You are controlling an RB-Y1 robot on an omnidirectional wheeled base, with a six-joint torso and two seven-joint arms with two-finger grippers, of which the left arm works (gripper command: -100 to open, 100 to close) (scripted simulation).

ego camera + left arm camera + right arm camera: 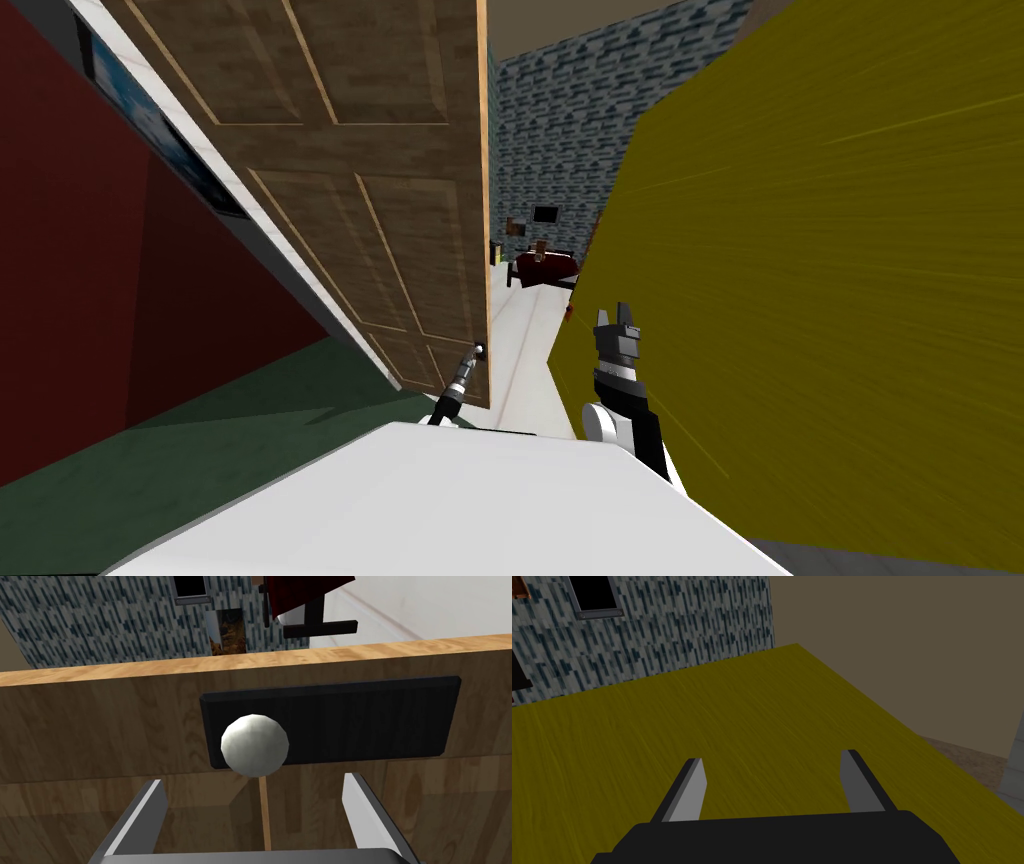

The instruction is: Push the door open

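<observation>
The wooden door (400, 200) stands partly open ahead, to the left. It looks stiff and heavy, so push the flat wood beside the round white knob (255, 745). Your left gripper (254, 780) and right gripper (772, 756) both have fingers apart.

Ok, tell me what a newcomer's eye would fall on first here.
The big brown panelled door stands ajar at my left, its white knob on a dark plate just beyond the open left gripper. A yellow wall looms at right, beside the open right gripper.
</observation>
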